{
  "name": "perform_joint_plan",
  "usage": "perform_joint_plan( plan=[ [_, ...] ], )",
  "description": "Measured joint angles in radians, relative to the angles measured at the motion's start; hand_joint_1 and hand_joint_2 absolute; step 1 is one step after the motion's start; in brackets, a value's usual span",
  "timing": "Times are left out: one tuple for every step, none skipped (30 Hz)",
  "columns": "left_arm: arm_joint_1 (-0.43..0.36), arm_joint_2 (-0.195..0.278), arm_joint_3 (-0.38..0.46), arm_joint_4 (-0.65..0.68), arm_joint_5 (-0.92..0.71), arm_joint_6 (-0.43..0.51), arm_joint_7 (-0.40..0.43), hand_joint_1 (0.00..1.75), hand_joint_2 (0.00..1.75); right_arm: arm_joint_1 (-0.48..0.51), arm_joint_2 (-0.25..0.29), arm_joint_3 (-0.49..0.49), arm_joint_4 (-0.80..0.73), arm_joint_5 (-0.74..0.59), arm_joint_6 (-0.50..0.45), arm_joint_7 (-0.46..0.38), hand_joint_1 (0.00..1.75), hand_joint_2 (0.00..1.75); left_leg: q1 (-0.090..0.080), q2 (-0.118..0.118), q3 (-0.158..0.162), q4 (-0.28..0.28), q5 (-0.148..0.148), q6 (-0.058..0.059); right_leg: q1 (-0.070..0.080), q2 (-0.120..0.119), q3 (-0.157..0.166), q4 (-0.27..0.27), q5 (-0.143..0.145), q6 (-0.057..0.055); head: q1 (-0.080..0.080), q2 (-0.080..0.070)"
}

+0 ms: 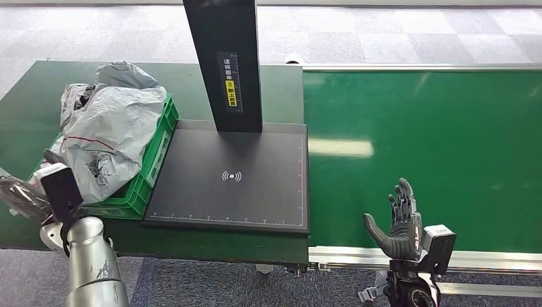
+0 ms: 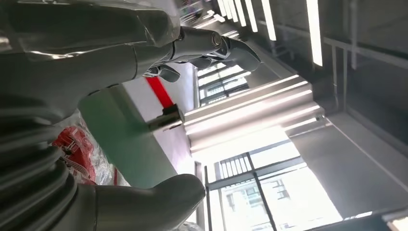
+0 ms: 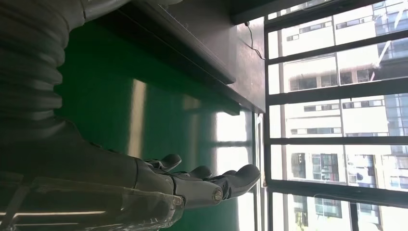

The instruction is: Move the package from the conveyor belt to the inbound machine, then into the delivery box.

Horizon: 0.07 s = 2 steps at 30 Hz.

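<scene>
Several grey plastic packages (image 1: 112, 128) are piled in a green crate, the delivery box (image 1: 156, 160), at the left of the table. The inbound machine is a black scan plate (image 1: 236, 179) with a dark post (image 1: 224, 64) behind it. To its right runs the green conveyor belt (image 1: 434, 141). My right hand (image 1: 399, 220) is raised over the belt's near edge, fingers spread and holding nothing; the right wrist view shows those fingers (image 3: 192, 185) stretched out over the belt (image 3: 120, 96). My left hand (image 1: 22, 198) is low beside the crate's near-left corner. Its fingers (image 2: 211, 45) and thumb (image 2: 159, 197) stand apart with nothing between them.
The dark green table (image 1: 38, 102) carries the crate and scan plate. A metal rail (image 1: 486, 259) borders the belt's near side, with grey carpet floor (image 1: 211, 288) below. A red-printed bag (image 2: 72, 149) lies close to my left wrist.
</scene>
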Motion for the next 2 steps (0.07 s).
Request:
perform_joint_plan(
  plan=[
    [0.018, 0.005, -0.034, -0.028, 0.081, 0.0, 0.0, 0.0, 1.75, -0.005, -0.002, 0.003, 0.004, -0.001, 0.0, -0.002, 0.0, 1.75, 0.0, 0.0, 0.0, 0.0, 0.0, 0.0, 0.0, 0.0, 0.0, 0.0, 0.0, 0.0, 0.0, 0.0],
    [0.027, 0.008, -0.053, -0.042, 0.124, 0.0, 0.0, 0.0, 1.75, -0.008, -0.003, 0.004, 0.006, -0.002, 0.0, -0.003, 0.0, 1.75, 0.0, 0.0, 0.0, 0.0, 0.0, 0.0, 0.0, 0.0, 0.0, 0.0, 0.0, 0.0, 0.0, 0.0]
  ],
)
